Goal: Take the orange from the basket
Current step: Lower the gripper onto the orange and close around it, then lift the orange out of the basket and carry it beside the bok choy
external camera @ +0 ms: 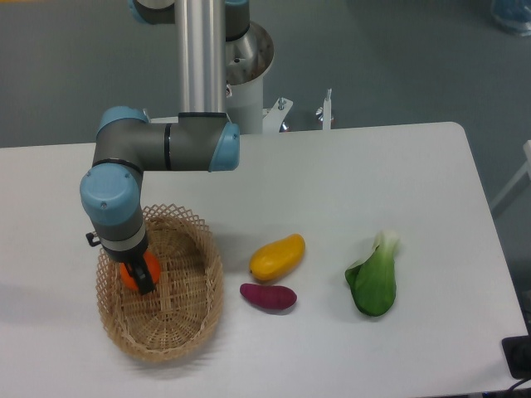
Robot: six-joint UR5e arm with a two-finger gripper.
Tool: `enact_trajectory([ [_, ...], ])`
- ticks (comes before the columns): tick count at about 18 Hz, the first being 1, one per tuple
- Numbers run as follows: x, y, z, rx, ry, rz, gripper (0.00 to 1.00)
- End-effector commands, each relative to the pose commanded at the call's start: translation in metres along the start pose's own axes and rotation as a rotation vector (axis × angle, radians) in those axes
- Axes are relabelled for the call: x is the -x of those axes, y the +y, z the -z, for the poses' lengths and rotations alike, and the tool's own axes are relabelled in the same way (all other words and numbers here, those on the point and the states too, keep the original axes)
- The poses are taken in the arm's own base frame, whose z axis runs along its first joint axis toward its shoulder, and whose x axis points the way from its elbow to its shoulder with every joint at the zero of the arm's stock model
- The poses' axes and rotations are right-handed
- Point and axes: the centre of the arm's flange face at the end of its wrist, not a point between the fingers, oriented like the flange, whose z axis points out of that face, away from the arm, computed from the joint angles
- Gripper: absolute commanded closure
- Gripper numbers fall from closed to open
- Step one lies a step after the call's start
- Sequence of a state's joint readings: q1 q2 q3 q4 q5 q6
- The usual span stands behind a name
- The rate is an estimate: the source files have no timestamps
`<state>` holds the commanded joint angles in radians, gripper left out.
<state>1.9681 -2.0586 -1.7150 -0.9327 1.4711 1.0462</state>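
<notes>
Reaching straight down into wicker basket (178,332): gripper (139,278), fingers straddling orange (133,273) at left inner wall, apparently clamped for lifting. Counter (348,191): mango, purple sweet potato, bok choy.

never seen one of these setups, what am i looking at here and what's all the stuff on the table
This is a single picture from a fixed camera looking down at a white table. The grey and blue machine is a robot arm with joints like an elbow and wrist. At its end is a two-finger tool, reaching down into a woven wicker basket at the table's left. The tool sits right at a small orange inside the basket; the wrist hides most of it, so I cannot tell whether the fingers have closed on the fruit. Lying loose on the table to the right are a yellow-orange mango, a purple sweet potato and a green bok choy.
</notes>
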Motion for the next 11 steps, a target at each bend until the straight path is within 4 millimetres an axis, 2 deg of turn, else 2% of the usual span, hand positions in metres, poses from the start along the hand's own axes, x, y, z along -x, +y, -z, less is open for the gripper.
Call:
enact_trajectory([
  [2, 0.000, 0.000, -0.001, 0.002, 0.001, 0.000, 0.18],
  [4, 0.000, 0.000, 0.000, 0.004, -0.002, 0.000, 0.23],
  [6, 0.002, 0.001, 0.003, 0.005, -0.007, 0.006, 0.35],
  [7, 0.002, 0.001, 0.004, 0.006, -0.009, 0.007, 0.37],
  [9, 0.003, 0.000, 0.014, -0.003, -0.023, 0.012, 0.42],
  [10, 0.005, 0.003, 0.024, -0.011, -0.037, 0.010, 0.42],
  [11, 0.017, 0.013, 0.040, -0.024, -0.062, 0.033, 0.42],
])
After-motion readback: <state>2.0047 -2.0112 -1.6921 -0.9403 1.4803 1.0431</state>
